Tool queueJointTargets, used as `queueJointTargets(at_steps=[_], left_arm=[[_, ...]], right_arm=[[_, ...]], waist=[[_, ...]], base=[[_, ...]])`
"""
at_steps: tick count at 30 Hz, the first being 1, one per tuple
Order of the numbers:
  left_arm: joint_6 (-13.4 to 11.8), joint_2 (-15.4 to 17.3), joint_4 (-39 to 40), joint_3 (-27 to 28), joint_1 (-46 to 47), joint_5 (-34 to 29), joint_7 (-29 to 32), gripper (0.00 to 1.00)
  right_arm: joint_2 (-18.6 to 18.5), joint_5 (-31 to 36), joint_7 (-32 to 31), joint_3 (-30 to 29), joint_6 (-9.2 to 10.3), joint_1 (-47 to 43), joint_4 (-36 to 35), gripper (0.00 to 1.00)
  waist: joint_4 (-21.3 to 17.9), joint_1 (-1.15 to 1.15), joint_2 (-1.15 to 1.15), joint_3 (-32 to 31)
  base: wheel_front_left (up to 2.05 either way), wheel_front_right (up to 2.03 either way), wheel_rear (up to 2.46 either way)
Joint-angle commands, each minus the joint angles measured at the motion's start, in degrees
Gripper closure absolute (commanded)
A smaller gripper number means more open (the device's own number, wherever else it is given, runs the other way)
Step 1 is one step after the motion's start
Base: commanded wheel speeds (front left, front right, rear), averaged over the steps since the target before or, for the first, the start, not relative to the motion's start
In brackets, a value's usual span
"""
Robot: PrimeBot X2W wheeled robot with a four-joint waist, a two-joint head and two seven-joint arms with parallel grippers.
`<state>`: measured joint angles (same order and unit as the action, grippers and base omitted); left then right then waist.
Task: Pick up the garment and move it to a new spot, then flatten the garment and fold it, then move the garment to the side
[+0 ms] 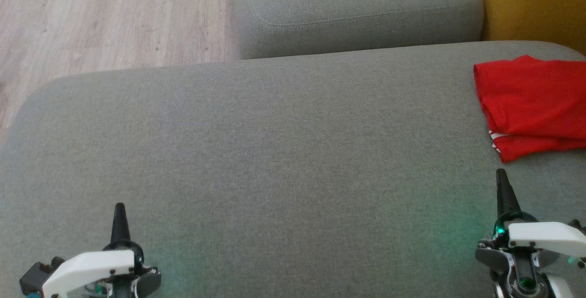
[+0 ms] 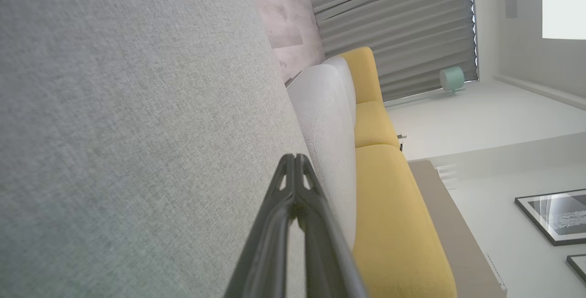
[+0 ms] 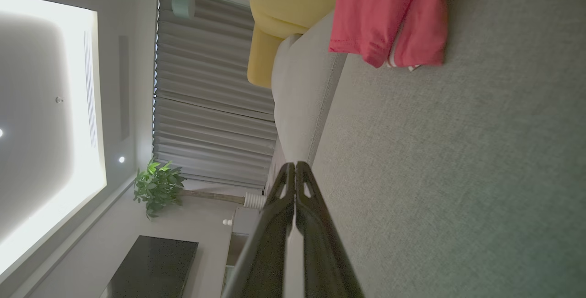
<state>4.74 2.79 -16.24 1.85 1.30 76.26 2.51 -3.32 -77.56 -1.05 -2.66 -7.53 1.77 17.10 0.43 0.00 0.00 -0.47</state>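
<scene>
Garment (image 1: 533, 105), a red one, lies folded at the far right of the broad grey cushion (image 1: 274, 151), and its right part runs off the head view's edge. Two layers show along its near edge, with what looks like white striped trim (image 1: 494, 140) peeking out at the lower left corner, though it is too small to be sure. In the right wrist view the garment (image 3: 380, 9) sits flat on the cushion, well ahead of the fingers.

The left pincer (image 1: 120, 211) hangs over the cushion's near left part with its two dark fingers pressed together and nothing between them; the left wrist view shows the tips meeting (image 2: 295, 158). The right pincer (image 1: 501, 176) is closed and empty too (image 3: 293, 166), near the garment's near edge but apart from it.

Beyond the cushion lie a smaller grey cushion (image 1: 357, 9), a wooden floor (image 1: 91, 18) and a yellow seat (image 1: 535, 0).
</scene>
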Motion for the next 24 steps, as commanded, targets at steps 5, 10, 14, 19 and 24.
queueJointTargets(at_steps=[5, 10, 14, 19, 24], left_arm=[[1.0, 0.1, 2.0, 2.5, 3.5, 4.6, 1.1, 1.00], [1.5, 0.1, 2.1, 3.2, 3.9, 8.0, 2.0, 1.00], [1.9, 0.1, 2.1, 3.7, 4.3, 10.7, 2.7, 1.00], [2.5, 0.1, 2.2, 4.3, 4.7, 14.1, 3.5, 1.00], [2.7, 0.1, 2.2, 4.7, 4.9, 15.9, 4.0, 1.00]], right_arm=[[-0.8, -4.8, -1.3, -0.1, 0.04, 3.3, -2.6, 1.00], [-0.8, -8.1, -2.1, -0.7, 0.04, 3.6, -2.8, 1.00], [-0.8, -10.8, -2.8, -1.3, 0.04, 3.8, -2.9, 1.00], [-0.7, -14.1, -3.7, -1.9, 0.04, 4.1, -3.1, 1.00], [-0.7, -15.9, -4.2, -2.3, 0.04, 4.3, -3.2, 1.00]], waist=[[-0.1, 0.00, 0.00, 0.2], [-0.2, 0.00, 0.00, 0.3], [-0.3, 0.00, 0.00, 0.4], [-0.4, 0.00, 0.00, 0.6], [-0.4, 0.00, 0.00, 0.6]], base=[[0.00, 0.00, 0.00], [0.00, 0.00, 0.00], [0.00, 0.00, 0.00], [0.00, 0.00, 0.00], [0.00, 0.00, 0.00]])
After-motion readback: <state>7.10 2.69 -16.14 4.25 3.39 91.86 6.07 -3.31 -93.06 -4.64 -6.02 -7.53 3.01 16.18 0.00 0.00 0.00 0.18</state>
